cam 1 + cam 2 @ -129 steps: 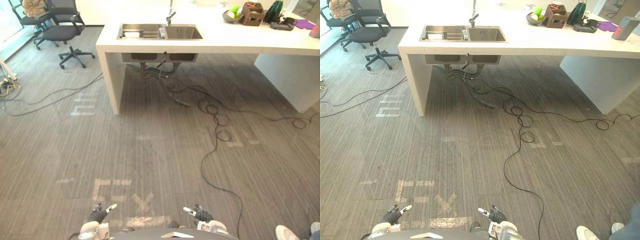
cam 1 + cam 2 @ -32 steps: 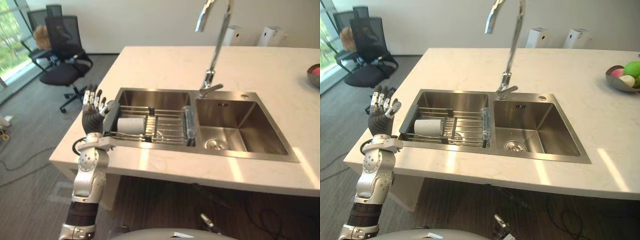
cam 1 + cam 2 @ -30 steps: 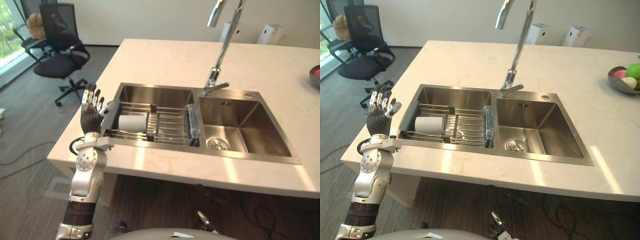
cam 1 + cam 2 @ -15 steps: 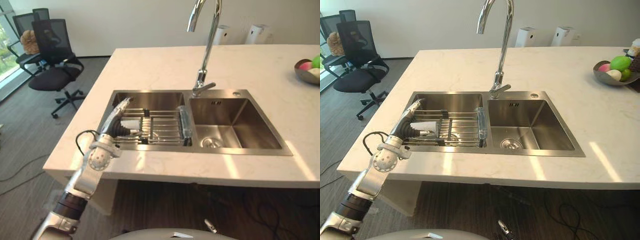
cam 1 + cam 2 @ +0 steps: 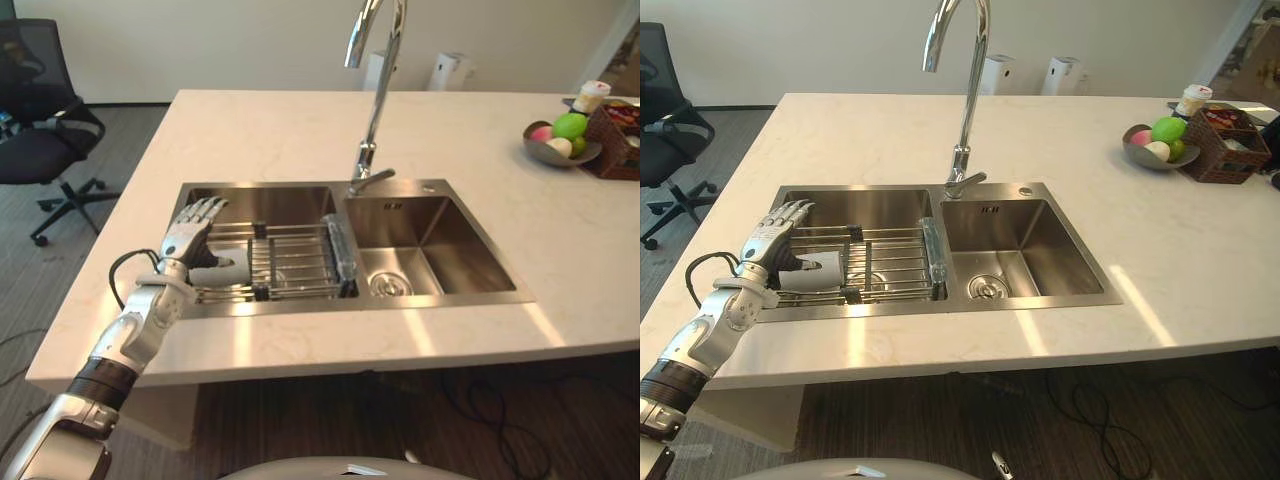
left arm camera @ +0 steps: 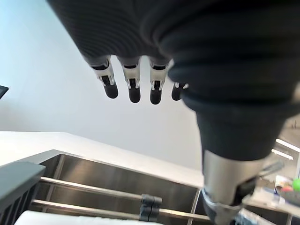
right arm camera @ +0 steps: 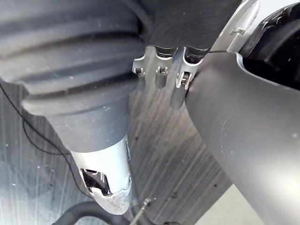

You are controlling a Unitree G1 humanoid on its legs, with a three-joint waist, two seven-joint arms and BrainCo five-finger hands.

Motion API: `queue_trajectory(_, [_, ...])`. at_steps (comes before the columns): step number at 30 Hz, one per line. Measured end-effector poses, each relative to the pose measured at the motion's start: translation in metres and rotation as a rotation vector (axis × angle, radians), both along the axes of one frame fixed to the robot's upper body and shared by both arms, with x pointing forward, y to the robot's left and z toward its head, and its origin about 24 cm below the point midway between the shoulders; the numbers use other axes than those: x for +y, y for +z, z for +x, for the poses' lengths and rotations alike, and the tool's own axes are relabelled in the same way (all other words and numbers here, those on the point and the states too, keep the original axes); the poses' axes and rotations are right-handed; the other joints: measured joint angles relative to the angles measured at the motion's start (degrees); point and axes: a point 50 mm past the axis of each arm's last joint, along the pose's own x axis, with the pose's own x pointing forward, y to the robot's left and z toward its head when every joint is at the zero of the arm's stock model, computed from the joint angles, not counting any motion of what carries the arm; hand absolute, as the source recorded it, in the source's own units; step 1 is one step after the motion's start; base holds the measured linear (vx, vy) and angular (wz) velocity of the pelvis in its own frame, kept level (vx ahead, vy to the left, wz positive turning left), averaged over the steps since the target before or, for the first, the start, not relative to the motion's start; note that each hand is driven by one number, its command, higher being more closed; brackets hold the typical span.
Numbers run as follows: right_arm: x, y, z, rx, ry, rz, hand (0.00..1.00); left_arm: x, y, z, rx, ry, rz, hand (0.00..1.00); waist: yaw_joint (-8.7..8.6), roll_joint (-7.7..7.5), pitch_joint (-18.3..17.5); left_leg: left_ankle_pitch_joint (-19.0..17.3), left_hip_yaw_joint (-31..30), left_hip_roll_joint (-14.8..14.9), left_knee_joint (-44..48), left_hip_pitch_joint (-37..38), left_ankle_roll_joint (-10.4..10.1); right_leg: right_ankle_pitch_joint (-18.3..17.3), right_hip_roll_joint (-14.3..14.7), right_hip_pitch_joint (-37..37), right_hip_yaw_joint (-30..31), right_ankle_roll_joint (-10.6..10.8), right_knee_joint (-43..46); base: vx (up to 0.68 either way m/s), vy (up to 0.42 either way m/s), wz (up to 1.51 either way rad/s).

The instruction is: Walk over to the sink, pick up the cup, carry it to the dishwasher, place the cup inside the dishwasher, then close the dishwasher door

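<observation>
My left robot hand (image 5: 190, 233): fingers straight, spread, over cup (image 5: 224, 273), none round it. Cup on side on wire rack (image 5: 296, 262), left basin of sink (image 5: 455, 235). My right robot hand (image 7: 161, 71): fingers relaxed, above floor (image 7: 154, 154)

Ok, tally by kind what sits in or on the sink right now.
White cup: 1
Wire rack: 1
Tap: 1
Drain strainer: 2
Total: 5
</observation>
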Motion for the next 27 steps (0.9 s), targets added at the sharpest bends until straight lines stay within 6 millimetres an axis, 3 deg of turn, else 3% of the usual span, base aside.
queue_trajectory(7, [-0.001,0.001,-0.002,-0.011,0.004,-0.004,0.0,0.001,-0.017,-0.002,0.063,-0.009,0.097,0.0,-0.1,0.13,0.2,-0.7,1.3,0.2,0.0,0.2,-0.2,0.3,-0.2,-1.0,1.1,0.6,-0.1,-0.07,0.007,-0.13])
queue_trajectory(15, [0.0,0.001,-0.003,-0.003,0.002,0.011,0.0,0.001,-0.043,-0.006,0.194,-0.016,0.193,0.0,-0.01,-0.71,0.0,-0.8,1.6,0.1,0.0,0.2,0.1,0.3,-0.2,-1.1,1.4,0.4,-0.1,0.01,-0.006,-0.01])
queue_trajectory(20, [-0.002,0.002,-0.004,0.003,0.006,0.017,0.0,0.004,-0.046,-0.005,0.199,0.024,0.234,0.0,-0.03,-0.6,0.0,-1.3,2.2,0.1,0.0,1.3,-0.1,0.7,-0.1,-0.8,1.6,-1.8,0.3,0.04,-0.009,-0.05])
queue_trajectory(27, [-0.004,0.003,-0.002,-0.008,0.014,0.023,0.0,0.011,-0.052,-0.001,0.201,0.089,0.289,0.0,-0.41,-0.05,0.3,-1.6,3.4,0.1,0.0,2.2,0.1,1.2,-0.1,-0.9,1.9,-2.6,0.3,-0.05,-0.007,-0.12])
